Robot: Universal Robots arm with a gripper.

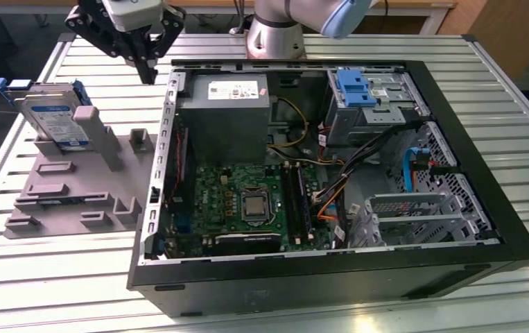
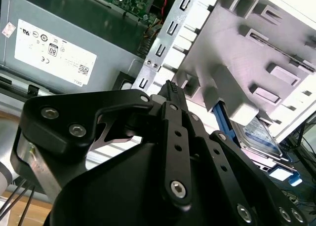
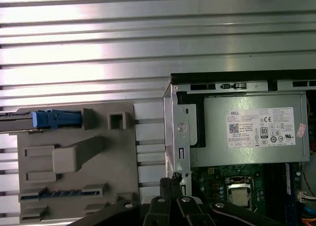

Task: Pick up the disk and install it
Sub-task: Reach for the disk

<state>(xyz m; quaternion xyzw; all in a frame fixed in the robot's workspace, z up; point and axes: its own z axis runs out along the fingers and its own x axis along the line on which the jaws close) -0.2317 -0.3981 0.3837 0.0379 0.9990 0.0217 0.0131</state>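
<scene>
The disk (image 1: 53, 119) is a silver drive with a white-and-blue label and blue side rails. It stands tilted in a grey holder (image 1: 70, 187) on the table at the exterior view's left. The second wrist view shows the disk (image 2: 260, 137) behind the holder (image 2: 247, 48); the first wrist view shows its blue rail (image 3: 55, 119) edge-on. My black gripper (image 1: 144, 68) hangs shut and empty above the open computer case's (image 1: 486, 229) back corner, between holder and case. Its fingertips (image 2: 171, 89) (image 3: 170, 180) are pressed together.
Inside the case lie a grey power supply (image 1: 227, 104), a green mainboard (image 1: 245, 201), a blue bracket (image 1: 352, 87) and a metal drive cage (image 1: 421, 215). The slatted metal table (image 1: 61, 277) extends around the case. The arm's base (image 1: 278, 35) stands behind it.
</scene>
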